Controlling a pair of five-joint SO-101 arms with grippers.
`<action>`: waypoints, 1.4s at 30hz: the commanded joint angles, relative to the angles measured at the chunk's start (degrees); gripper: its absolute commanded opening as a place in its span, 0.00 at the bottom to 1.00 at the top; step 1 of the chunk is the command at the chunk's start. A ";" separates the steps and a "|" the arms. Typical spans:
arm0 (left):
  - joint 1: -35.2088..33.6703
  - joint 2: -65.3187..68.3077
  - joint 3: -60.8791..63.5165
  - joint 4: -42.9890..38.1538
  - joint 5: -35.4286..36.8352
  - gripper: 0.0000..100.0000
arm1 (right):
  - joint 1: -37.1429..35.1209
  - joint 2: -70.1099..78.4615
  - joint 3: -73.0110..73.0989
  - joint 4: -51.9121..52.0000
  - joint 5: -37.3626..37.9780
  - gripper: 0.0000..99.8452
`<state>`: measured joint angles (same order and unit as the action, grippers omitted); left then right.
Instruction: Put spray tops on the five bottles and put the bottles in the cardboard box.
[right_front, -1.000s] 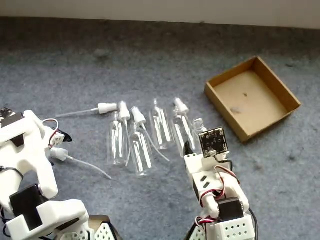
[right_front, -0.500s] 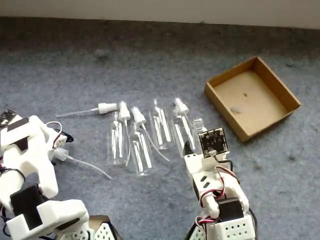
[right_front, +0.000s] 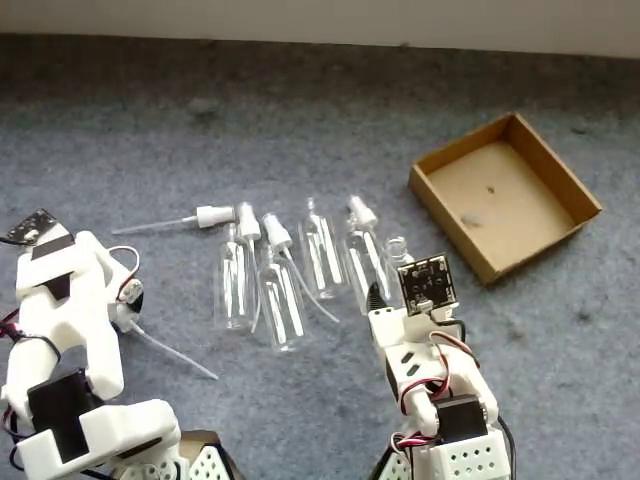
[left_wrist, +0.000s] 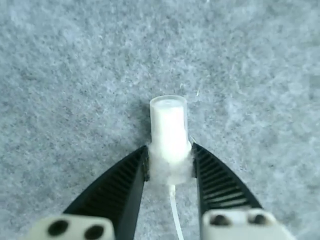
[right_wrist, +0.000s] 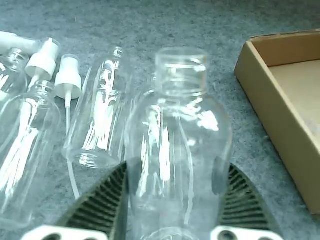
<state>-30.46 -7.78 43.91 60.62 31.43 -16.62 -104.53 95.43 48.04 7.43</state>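
Capping step in hand: left end effector (left_wrist: 170, 156) clamped on spray top (left_wrist: 169, 125), right end effector (right_wrist: 175, 172) clamped on open-necked bottle (right_wrist: 179, 120) near the cardboard box (right_front: 450, 226); next move likely calls for aligning tube (left_wrist: 173, 210) with neck (right_wrist: 181, 70).

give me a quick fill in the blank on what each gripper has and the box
The left gripper is shut on a spray top whose colour is ____.
The right gripper holds a clear bottle with ____ top on its neck.
The number of bottles inside the cardboard box is ____.
Missing words: white; no; zero.
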 joint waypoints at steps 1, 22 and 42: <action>1.98 -0.13 0.22 -0.18 -0.62 0.02 | 0.75 -0.84 2.42 -1.98 -0.26 0.16; 11.65 -32.22 -4.09 7.21 -1.05 0.03 | 0.31 -0.84 1.98 -2.07 -0.35 0.16; 26.77 -59.30 -5.14 -1.41 -17.23 0.02 | -15.60 -0.84 10.07 -16.84 -0.53 0.16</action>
<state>-5.23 -66.07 42.42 65.01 14.90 -28.48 -104.53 95.43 33.10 7.43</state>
